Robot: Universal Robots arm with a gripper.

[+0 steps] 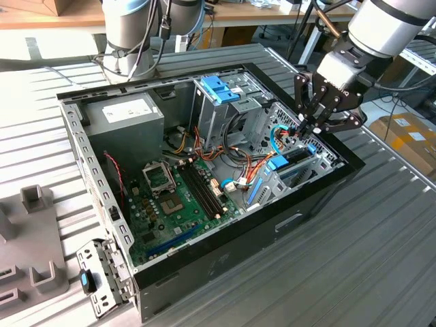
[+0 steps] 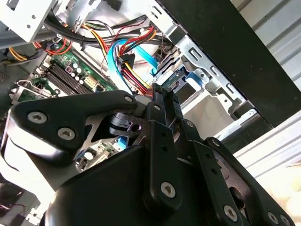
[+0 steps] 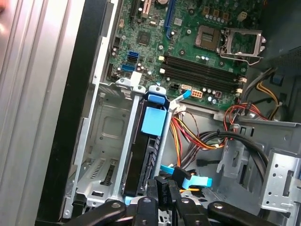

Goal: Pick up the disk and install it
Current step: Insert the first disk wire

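The disk [image 3: 143, 160] stands on edge in the drive bay at the corner of the open computer case [image 1: 300, 211], with a blue plastic tab [image 3: 155, 120] at its end. In the exterior view the disk's blue rail [image 1: 279, 163] shows in the bay on that view's right. My gripper [image 1: 304, 129] hangs just above that bay. Its black fingers [image 3: 157, 188] are pressed together at the disk's cabled end, beside a blue data cable [image 3: 193, 181]. In the second wrist view the gripper [image 2: 162, 92] points into the bay next to red and yellow power wires [image 2: 134, 70].
A grey power supply box [image 1: 126, 116] fills the case's far corner. The green motherboard [image 1: 177, 197] lies along the case floor. An upper drive cage carries a bare blue bracket [image 1: 221, 88]. Loose cables [image 1: 238, 174] run beside the bay. A grey fixture [image 1: 34, 238] stands on the exterior view's left.
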